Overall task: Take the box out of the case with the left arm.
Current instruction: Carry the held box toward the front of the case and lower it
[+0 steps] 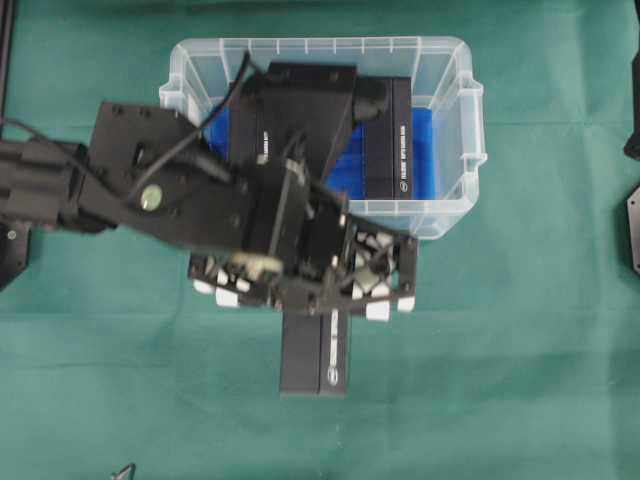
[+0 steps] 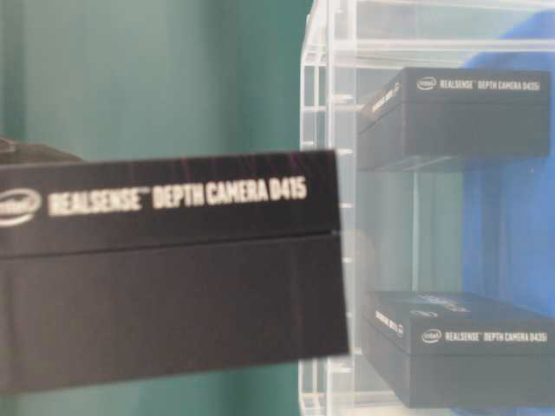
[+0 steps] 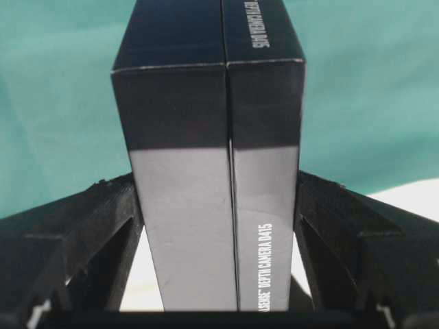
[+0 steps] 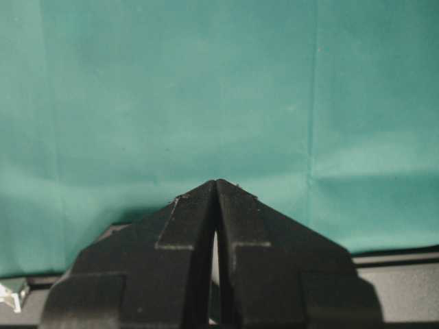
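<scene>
A long black box [image 1: 315, 358] printed "RealSense Depth Camera D415" is outside the case, just in front of its near wall, over the green cloth. My left gripper [image 1: 305, 282] is shut on the box [image 3: 206, 137], with a black lattice finger pressed against each long side. The left gripper [image 3: 216, 188] holds it by one end. The clear case [image 1: 452, 215] with the blue floor stands behind, and in the table-level view the box [image 2: 165, 269] is to the left of the case [image 2: 325, 87]. My right gripper [image 4: 217, 184] is shut on nothing, over bare cloth.
Two more black boxes stay inside the case, one [image 1: 400, 140] on the right and one [image 1: 300, 105] partly under my left arm. They show through the case wall as an upper box [image 2: 460, 117] and a lower box [image 2: 460, 351]. Black hardware [image 1: 632, 230] sits at the right edge.
</scene>
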`<state>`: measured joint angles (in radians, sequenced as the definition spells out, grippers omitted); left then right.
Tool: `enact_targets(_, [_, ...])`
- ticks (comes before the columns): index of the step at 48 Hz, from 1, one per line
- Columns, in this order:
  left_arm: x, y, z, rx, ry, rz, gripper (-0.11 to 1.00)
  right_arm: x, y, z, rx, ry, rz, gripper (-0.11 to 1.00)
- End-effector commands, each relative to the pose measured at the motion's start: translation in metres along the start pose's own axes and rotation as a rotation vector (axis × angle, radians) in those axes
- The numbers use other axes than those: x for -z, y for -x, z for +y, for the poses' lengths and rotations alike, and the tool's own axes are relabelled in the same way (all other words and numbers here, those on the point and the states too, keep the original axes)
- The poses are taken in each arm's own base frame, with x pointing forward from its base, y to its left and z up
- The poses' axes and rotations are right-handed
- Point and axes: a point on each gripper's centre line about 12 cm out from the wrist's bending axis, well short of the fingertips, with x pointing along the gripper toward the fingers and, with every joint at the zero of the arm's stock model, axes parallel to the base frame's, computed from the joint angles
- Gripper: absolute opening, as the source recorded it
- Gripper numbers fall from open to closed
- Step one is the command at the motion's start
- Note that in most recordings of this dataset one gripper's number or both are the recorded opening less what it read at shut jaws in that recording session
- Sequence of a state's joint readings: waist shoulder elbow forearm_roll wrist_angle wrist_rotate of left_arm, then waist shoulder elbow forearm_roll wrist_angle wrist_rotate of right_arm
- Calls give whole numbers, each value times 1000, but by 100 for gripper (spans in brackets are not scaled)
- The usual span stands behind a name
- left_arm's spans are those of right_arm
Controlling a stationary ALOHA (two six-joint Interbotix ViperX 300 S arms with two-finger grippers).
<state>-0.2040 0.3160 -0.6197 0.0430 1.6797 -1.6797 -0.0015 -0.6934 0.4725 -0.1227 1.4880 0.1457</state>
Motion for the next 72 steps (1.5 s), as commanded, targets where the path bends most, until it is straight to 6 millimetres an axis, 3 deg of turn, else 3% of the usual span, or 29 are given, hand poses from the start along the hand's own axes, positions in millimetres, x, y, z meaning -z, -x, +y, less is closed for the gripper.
enact_targets(1, [6,23,4,60,-2,8,62,-3,5,-1,1,-5,-19,1])
enact_targets(22, [7,19,7,48,8,-1,62,-3,5,-1,1,-5,-19,1])
enact_targets(32, [10,2,5,55,16,-7,62,-3,5,-1,1,-6,-19,1])
enact_targets(41, [11,-26,12,41,23,-23,62,-3,5,-1,1,-6,-19,1])
enact_targets(63, [16,-120,35,55,77,-11,62,-2,5,-1,1,-6,-19,1])
enact_targets(72, [17,-146,38,55,98,-8,62,-2,5,-1,1,-6,-19,1])
